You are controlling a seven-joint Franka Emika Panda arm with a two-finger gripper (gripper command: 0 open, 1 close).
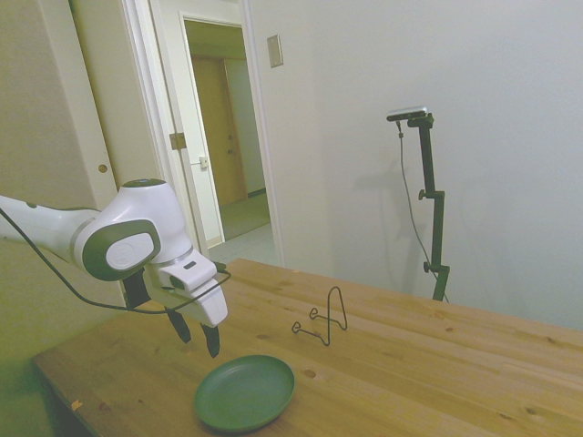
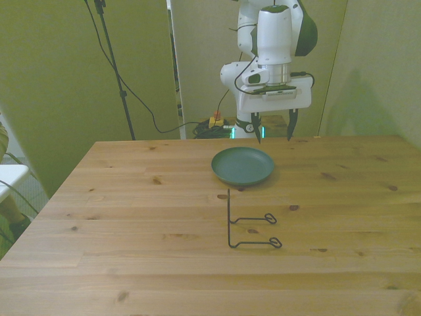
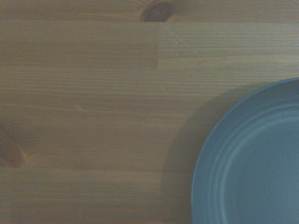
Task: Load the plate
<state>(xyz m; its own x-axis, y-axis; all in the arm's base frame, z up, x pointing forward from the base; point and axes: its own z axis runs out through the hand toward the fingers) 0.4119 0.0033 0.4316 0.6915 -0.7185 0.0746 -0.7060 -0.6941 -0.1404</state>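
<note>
The dark green plate (image 1: 244,393) lies flat on the wooden table (image 1: 410,364), near the arm's side; it also shows in the front view as the plate (image 2: 242,165) and fills one corner of the wrist view as the plate (image 3: 252,163). My gripper (image 2: 272,126) hangs open above the table, behind the plate and toward the front view's right, holding nothing. From the side, the gripper (image 1: 196,333) sits just left of the plate and a little above it.
A small black wire stand (image 2: 250,224) rests on the table (image 2: 131,217) in front of the plate; in the side view the stand (image 1: 323,319) sits to the plate's upper right. Cables lie behind the table's far edge.
</note>
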